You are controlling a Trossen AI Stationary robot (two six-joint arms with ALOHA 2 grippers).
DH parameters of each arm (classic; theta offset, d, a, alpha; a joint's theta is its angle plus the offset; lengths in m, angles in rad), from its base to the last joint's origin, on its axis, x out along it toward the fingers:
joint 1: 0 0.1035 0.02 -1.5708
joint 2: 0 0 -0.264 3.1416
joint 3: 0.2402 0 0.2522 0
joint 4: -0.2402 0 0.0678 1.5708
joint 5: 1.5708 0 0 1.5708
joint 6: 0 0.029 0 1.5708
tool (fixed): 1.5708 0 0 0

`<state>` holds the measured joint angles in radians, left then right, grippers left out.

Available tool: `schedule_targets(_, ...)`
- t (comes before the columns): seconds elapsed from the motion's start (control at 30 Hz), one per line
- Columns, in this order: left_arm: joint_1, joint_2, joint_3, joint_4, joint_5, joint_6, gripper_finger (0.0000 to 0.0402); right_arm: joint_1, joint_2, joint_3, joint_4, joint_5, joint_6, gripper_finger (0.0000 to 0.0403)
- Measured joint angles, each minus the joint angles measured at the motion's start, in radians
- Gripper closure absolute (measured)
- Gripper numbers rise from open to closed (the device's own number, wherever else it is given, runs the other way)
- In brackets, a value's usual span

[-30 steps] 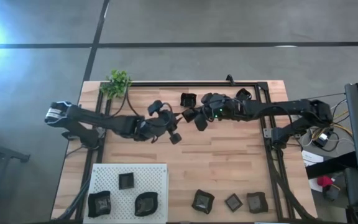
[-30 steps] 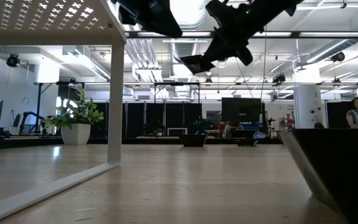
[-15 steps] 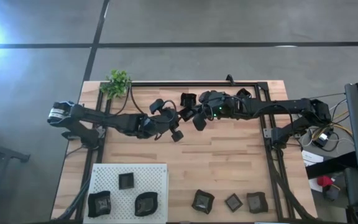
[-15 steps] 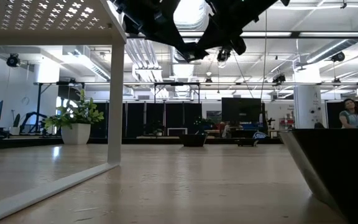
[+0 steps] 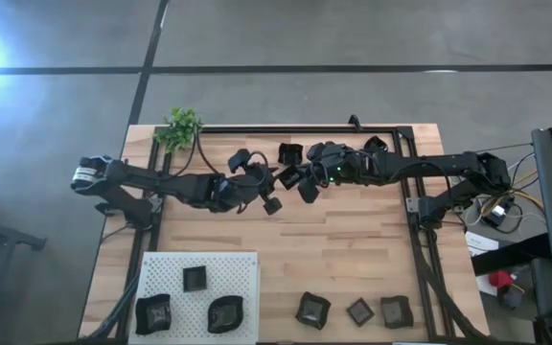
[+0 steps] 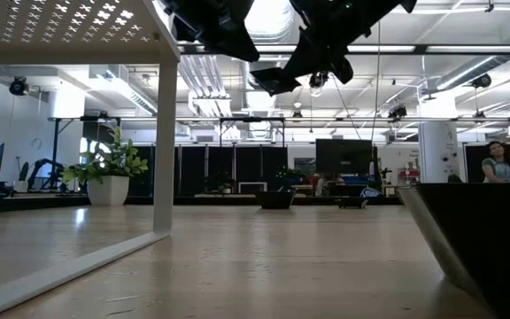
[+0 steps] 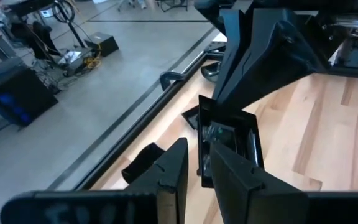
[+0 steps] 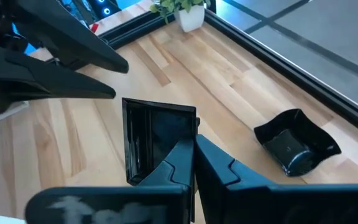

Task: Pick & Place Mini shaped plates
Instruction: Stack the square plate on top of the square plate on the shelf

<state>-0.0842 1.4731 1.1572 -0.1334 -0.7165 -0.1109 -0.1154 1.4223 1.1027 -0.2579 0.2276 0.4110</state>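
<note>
A square black mini plate [image 8: 157,140] hangs above the far middle of the table [image 5: 353,249], with my right gripper [image 8: 193,142] shut on it; the low view shows the plate [image 6: 274,80] well clear of the wood. My left gripper [image 7: 199,160] comes in from the left with its fingers a narrow gap apart. Its fingertips [image 8: 118,79] stand just short of the plate's upper corner, and I cannot tell whether they touch it. A wavy-edged plate [image 8: 297,146] rests on its base at the far edge. My right gripper pinches the square plate's raised rim [image 8: 189,127] near one corner, between its two fingers. The fingers come from the table's right, slanting down. The plate is lifted clear and held tilted, its hollow facing mostly up.
A white perforated board [image 5: 242,266] at the near left carries three dark plates. Three more plates [image 5: 359,310] lie along the near edge. Another plate [image 5: 377,144] lies by the black frame at the far right, and a green plant [image 5: 180,126] stands at the far left corner.
</note>
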Motion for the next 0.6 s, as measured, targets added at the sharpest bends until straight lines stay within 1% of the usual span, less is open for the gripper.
schedule_targets(0.2,0.0,0.033,0.0,-0.006,0.017,-0.017,0.0331,0.002,0.0,0.002,0.002,0.0,0.0,0.0395)
schedule_targets(0.33,0.003,0.043,0.0,0.0,-0.02,-0.019,0.0331,0.011,0.0,0.0,0.001,0.0,-0.002,0.0395)
schedule_targets(0.4,0.003,0.043,0.0,0.0,-0.021,-0.024,0.0331,0.016,0.0,-0.001,0.002,0.0,-0.003,0.0395)
schedule_targets(0.6,0.004,0.043,0.0,-0.001,0.011,-0.055,0.0331,0.02,0.0,-0.002,0.002,0.0,-0.003,0.0395)
